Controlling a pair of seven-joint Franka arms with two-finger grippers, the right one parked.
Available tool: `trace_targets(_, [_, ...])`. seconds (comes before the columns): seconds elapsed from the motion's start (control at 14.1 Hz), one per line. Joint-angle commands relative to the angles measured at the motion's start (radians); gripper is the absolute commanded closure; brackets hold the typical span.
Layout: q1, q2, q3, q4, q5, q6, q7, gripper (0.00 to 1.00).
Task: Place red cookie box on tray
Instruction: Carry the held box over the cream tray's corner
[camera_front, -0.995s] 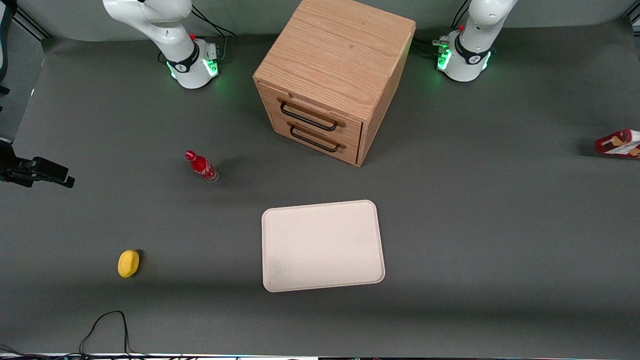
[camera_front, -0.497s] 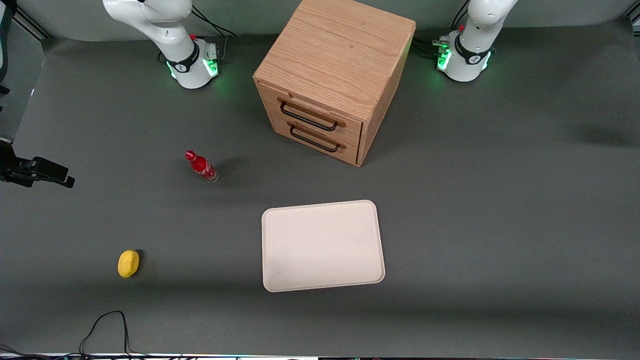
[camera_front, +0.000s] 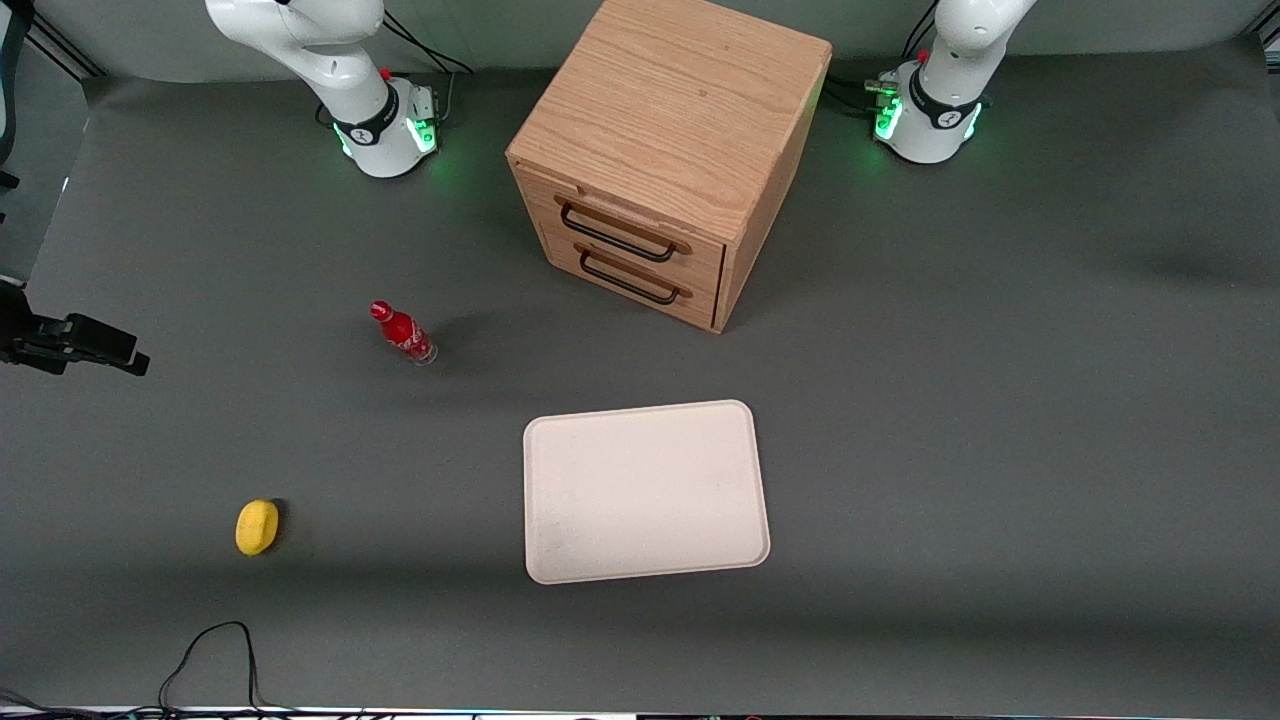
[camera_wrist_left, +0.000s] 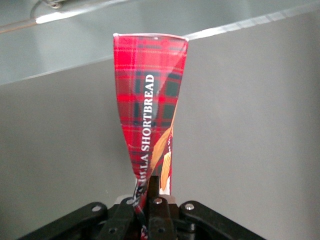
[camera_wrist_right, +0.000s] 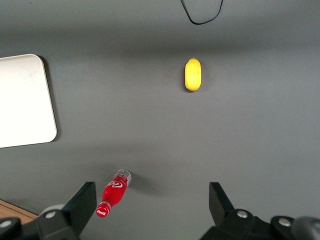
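Note:
In the left wrist view my left gripper (camera_wrist_left: 150, 192) is shut on one end of the red cookie box (camera_wrist_left: 150, 100), a red tartan carton lettered SHORTBREAD. The carton is pinched flat between the fingers and stretches away from them above the grey table. Neither the gripper nor the box shows in the front view. The cream tray (camera_front: 645, 490) lies flat and bare in front of the wooden drawer cabinet (camera_front: 670, 130), nearer the front camera. Its corner also shows in the right wrist view as the tray (camera_wrist_right: 20, 100).
A small red bottle (camera_front: 403, 333) stands beside the cabinet toward the parked arm's end. A yellow rounded object (camera_front: 257, 526) lies nearer the front camera at that end. A black cable (camera_front: 215, 650) loops at the table's front edge.
One second ago the box showed at the front view's edge toward the working arm's end. It has since left that view, and only a faint shadow stays on the table there.

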Motion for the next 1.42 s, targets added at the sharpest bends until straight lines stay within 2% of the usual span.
trace_targets(0.0, [-0.157, 0.015, -0.051, 0.082, 0.004, -0.071, -0.014, 1.00])
trace_targets(0.28, [-0.426, 0.023, -0.082, 0.108, 0.004, -0.102, -0.022, 1.00])
trace_targets(0.5, [-0.660, 0.039, -0.080, 0.113, 0.002, -0.104, -0.127, 1.00])
trace_targets(0.64, [-0.812, 0.082, -0.080, 0.125, 0.001, -0.099, -0.144, 1.00])
trace_targets(0.85, [-0.997, 0.200, -0.080, 0.244, 0.001, -0.081, -0.203, 1.00])
trace_targets(1.07, [-1.140, 0.358, -0.080, 0.429, 0.005, -0.062, -0.200, 1.00])
trace_targets(1.35, [-1.248, 0.429, -0.077, 0.431, 0.011, 0.088, -0.196, 1.00])
